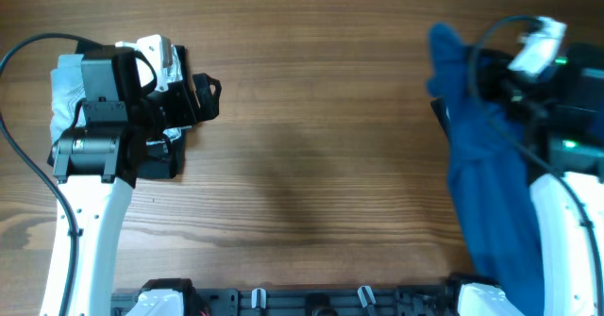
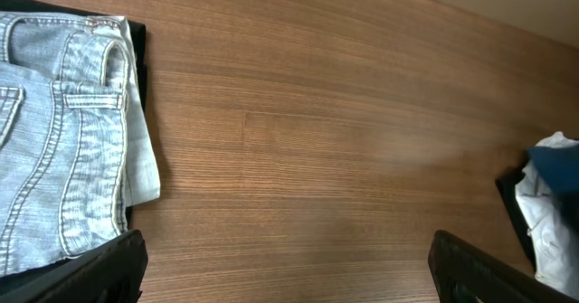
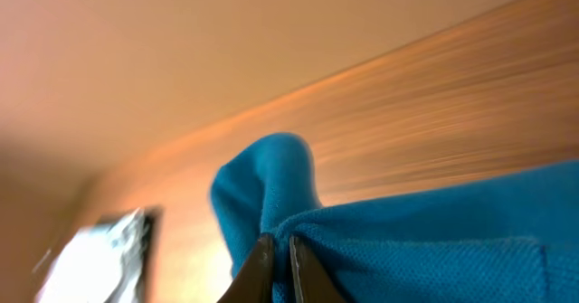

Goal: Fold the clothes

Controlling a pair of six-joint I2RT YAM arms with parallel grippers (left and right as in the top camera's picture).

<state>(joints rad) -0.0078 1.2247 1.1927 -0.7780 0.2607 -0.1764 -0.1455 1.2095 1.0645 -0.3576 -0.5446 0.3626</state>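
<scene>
Soft, even light is falling across the wooden table [image 1: 311, 118] without glare, and a faint shadow is lying near the table's middle. The left wrist view is showing crisp grain. The right wrist view is blurring heavily, the table's grain streaking and the blue shirt [image 3: 434, 240] going soft.

The dark blue shirt [image 3: 425, 240] is bunched and pinched between the closed jaws of the right gripper [image 3: 280, 262], with a rounded fold standing just above the tips. Pale denim [image 2: 63, 131], waistband showing, lies flat on a black garment [image 2: 137, 41] just beyond one jaw of the wide-spread left gripper [image 2: 285, 271].
</scene>
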